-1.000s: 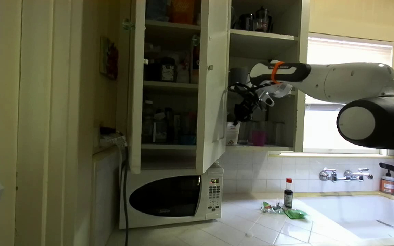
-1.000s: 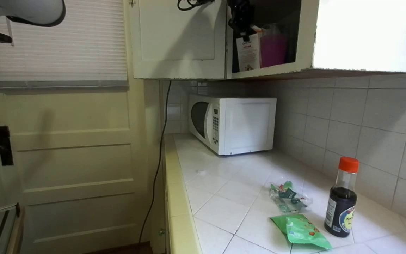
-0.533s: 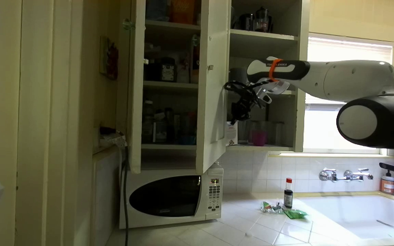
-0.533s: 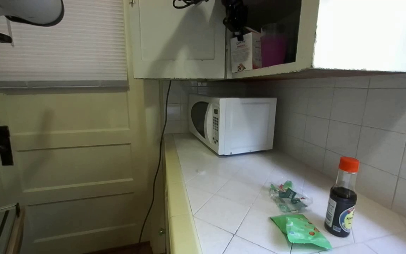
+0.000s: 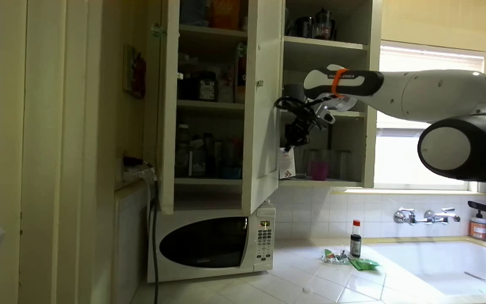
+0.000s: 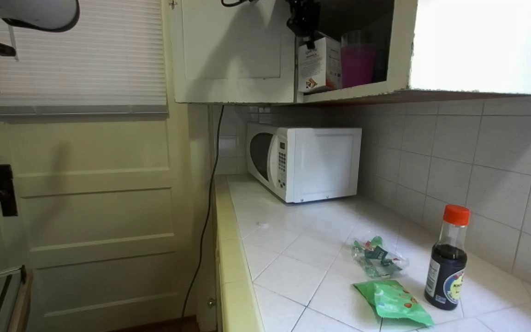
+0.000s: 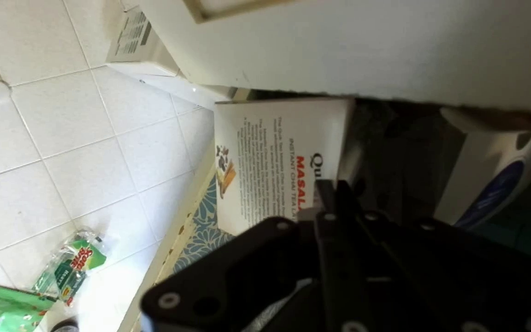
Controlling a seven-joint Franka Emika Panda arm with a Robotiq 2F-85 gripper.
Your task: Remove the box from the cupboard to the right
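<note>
Okay, gripper [image 7: 333, 184] pinching box [image 7: 272, 159] by top edge. Box in cupboard [image 5: 371, 156], up front at lowest shelf [image 5: 336, 184], kinda tilted, just beside pink cup [image 6: 357, 65]. Red-capped bottle [image 6: 446, 272] down on counter [image 6: 288, 267], well apart from both.

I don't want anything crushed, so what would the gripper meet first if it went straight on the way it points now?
Most likely the box: the gripper points down at its top edge, where the jaws seem to pinch it. Exact depth there is unclear.
</note>
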